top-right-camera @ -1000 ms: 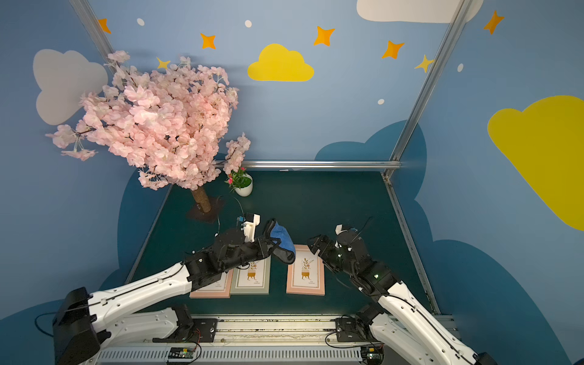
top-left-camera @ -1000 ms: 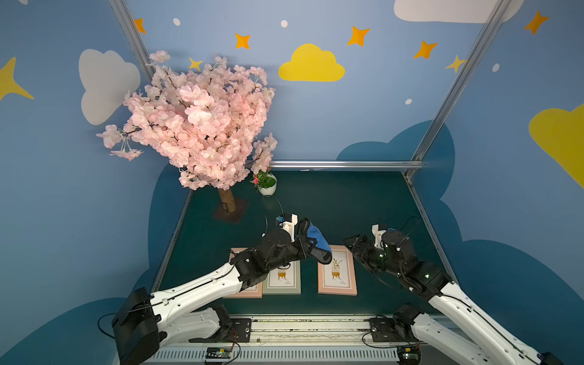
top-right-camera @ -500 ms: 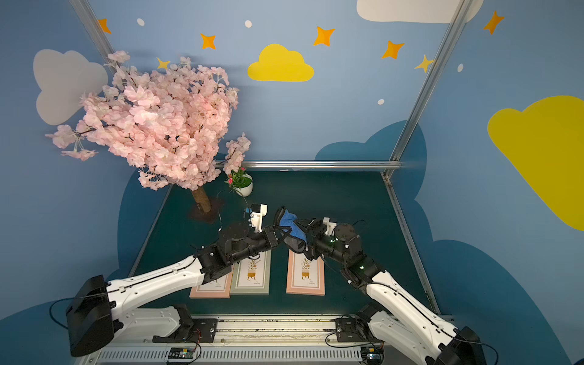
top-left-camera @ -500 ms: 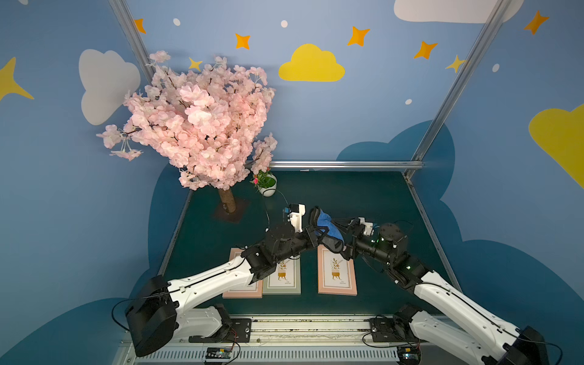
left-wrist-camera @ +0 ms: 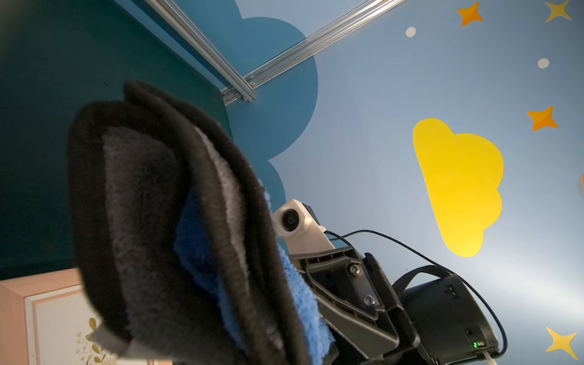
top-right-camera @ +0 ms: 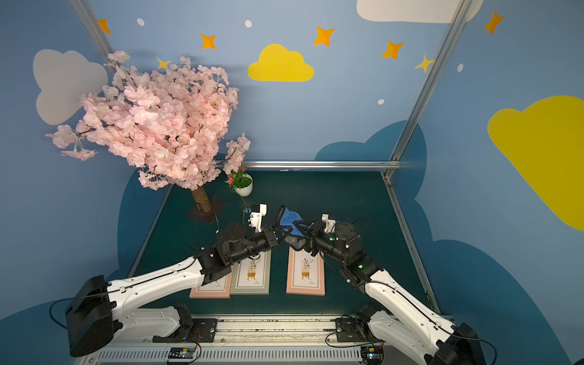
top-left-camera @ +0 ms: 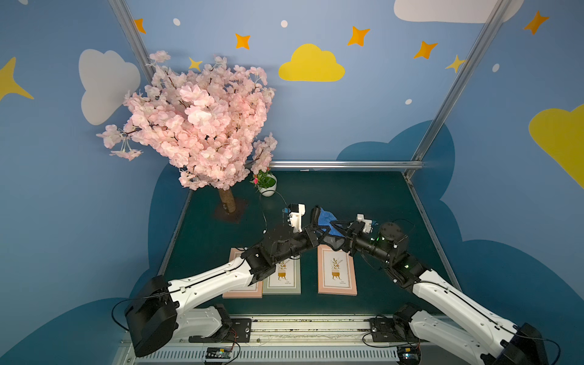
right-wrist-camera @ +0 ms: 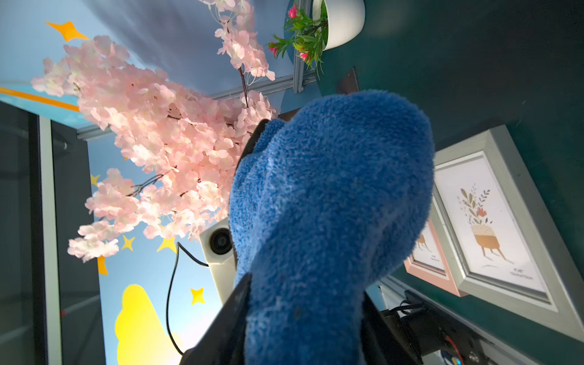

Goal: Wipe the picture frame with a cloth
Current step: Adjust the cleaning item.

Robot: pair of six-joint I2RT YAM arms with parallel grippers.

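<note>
Cloth (top-left-camera: 327, 220) hung bunched in the air between both arms, above the green table (top-left-camera: 363, 196) near the far end of the lone pink picture frame (top-left-camera: 337, 271). The left gripper (top-left-camera: 318, 218) was clamped on it. The right gripper (top-left-camera: 340, 227) straddled its blue side, touching it — whether it gripped firmly could not be told.

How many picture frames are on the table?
3, in a row: pink frame partly under the left arm, grey frame beside it, second pink frame apart. None seems fully hidden.
</note>
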